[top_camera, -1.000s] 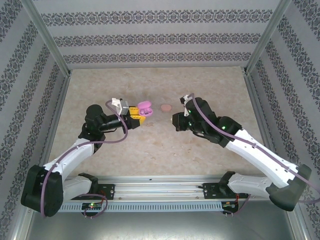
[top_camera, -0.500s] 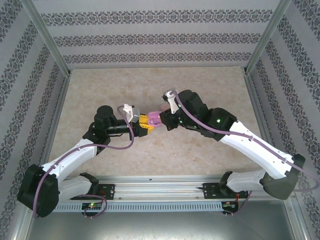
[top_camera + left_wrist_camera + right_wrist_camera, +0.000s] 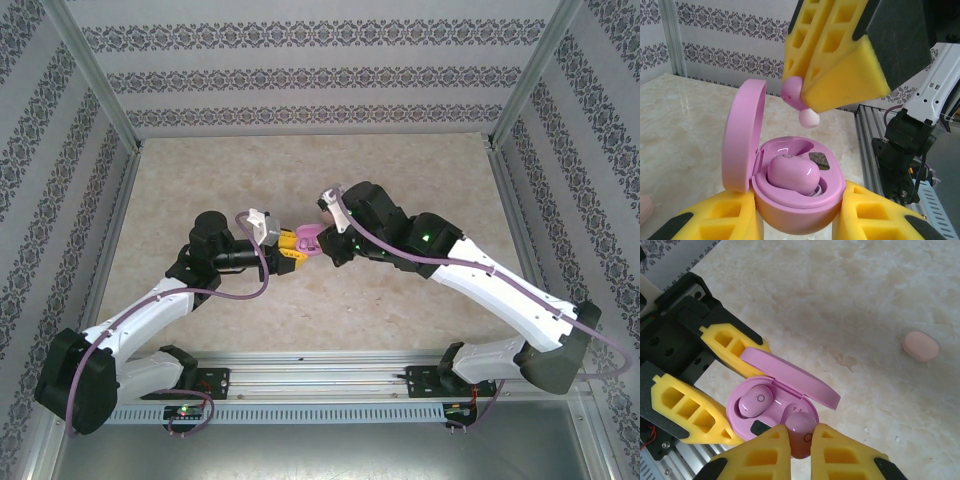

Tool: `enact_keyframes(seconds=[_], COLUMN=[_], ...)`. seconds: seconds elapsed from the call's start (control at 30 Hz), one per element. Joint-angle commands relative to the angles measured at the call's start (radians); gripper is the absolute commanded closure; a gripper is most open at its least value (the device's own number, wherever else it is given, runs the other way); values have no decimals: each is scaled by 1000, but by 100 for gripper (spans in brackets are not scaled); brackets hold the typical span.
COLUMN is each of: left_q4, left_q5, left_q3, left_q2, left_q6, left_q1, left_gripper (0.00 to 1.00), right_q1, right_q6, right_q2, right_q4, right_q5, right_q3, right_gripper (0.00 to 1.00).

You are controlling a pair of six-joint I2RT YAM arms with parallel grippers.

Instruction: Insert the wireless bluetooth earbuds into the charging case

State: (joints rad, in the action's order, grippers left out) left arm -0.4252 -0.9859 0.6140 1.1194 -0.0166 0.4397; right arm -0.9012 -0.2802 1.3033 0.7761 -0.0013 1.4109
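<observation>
Purple open case (image 3: 798,216) held by left gripper (image 3: 752,394), right gripper (image 3: 800,440) pinching earbud (image 3: 792,91) (above rim (image 3: 790,194))

The purple charging case (image 3: 740,412) hangs clear of the table, clamped between the left gripper's (image 3: 800,197) fingers, its lid (image 3: 740,135) swung upright. One glossy purple earbud (image 3: 792,172) lies seated in its socket. The second earbud (image 3: 792,91), pinched by the right gripper (image 3: 801,432), hovers just above the neighbouring socket.
</observation>
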Motion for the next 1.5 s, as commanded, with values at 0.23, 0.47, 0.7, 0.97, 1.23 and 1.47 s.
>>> enact_keyframes(seconds=[0.23,0.47,0.7,0.97,1.23,1.47], left_q4=[-7,7,12,15,11,3], left_q5=[-10,-7,1,5,4,1], left_q3=[36,44,41,42,41,38], left_q2=[-6,-14,-21,-26,-30,-32], left_q6=[-11,-17,-19,-22,-19,-12], left_q1=[14,15,14,16,15,14], left_gripper=[82,82,82,81,81,81], right_q1=[-4,-5,-5,-7,-6,-7], right_q6=[52,57,56,48,47,85], right_q2=[52,76,113,128,123,138], right_q4=[75,100,131,159,169,209], right_q5=[-46,-75,-130,-124,-117,-91], right_q3=[41,61,85,107,111,148], right_gripper=[88,86,85,79,79,84])
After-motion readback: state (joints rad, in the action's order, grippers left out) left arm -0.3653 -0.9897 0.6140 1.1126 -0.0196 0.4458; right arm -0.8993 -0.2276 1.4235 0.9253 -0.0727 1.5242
